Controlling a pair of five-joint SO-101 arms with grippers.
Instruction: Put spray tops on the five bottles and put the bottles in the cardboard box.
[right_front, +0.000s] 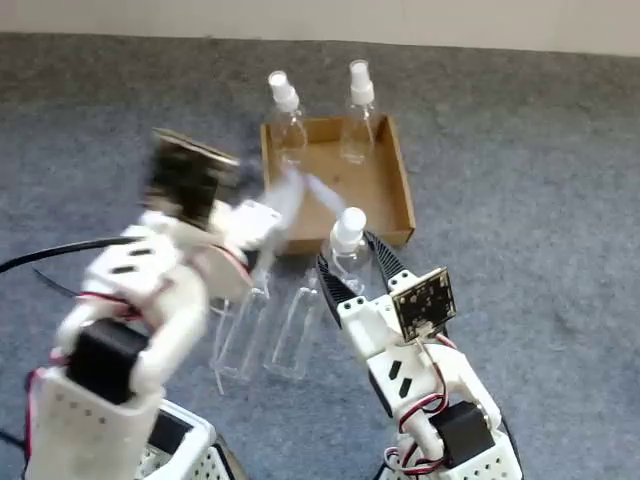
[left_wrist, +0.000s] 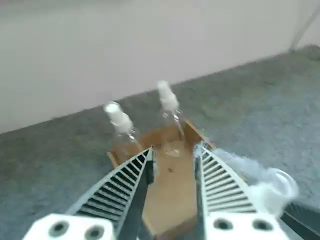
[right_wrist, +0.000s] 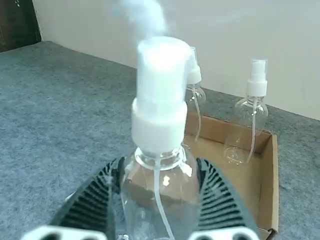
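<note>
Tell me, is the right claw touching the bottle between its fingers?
Touching. The right wrist view shows the right gripper squeezing the bottle on both sides.

Left fingers (right_front: 290, 200) blurred, high view; held bottle (right_wrist: 155, 185): base cropped.

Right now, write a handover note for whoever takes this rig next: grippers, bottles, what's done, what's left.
Left gripper: open, empty, near the cardboard box.
Right gripper: shut on a topped bottle, upright by the box's near edge.
Done: two topped bottles stand in the box.
Left: box the held bottle; top and box the two bare bottles lying on the table.
</note>
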